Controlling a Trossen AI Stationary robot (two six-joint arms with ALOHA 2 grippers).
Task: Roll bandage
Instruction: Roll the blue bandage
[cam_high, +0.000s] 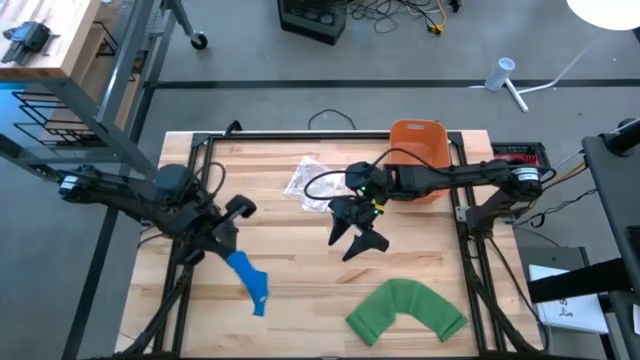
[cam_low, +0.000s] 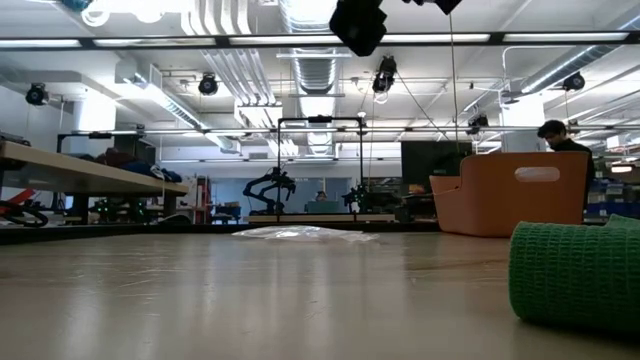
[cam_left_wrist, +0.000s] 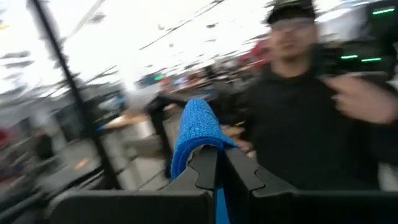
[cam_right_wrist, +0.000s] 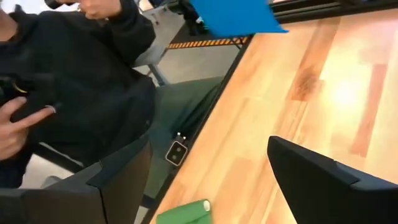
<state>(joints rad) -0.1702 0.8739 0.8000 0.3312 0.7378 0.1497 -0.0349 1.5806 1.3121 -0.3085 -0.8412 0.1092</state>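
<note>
Left claw (cam_high: 232, 243) pinches blue bandage (cam_high: 249, 279) aloft; right claw (cam_high: 356, 240) gapes.

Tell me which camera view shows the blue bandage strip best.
The high view: the whole blue woven bandage strip hangs from the shut left claw. Left wrist view shows only the pinched end; right wrist view, a corner; low view, nothing.

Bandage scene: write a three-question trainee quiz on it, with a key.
1. True or false: the left gripper is shut on the blue bandage.
2. Which lies nearer the table's front edge: A) green bandage, B) orange bin, C) clear plastic wrapper?
3. Fill in: the right gripper is ____, holding nothing.

Key: 1 true; 2 A; 3 open.
</note>
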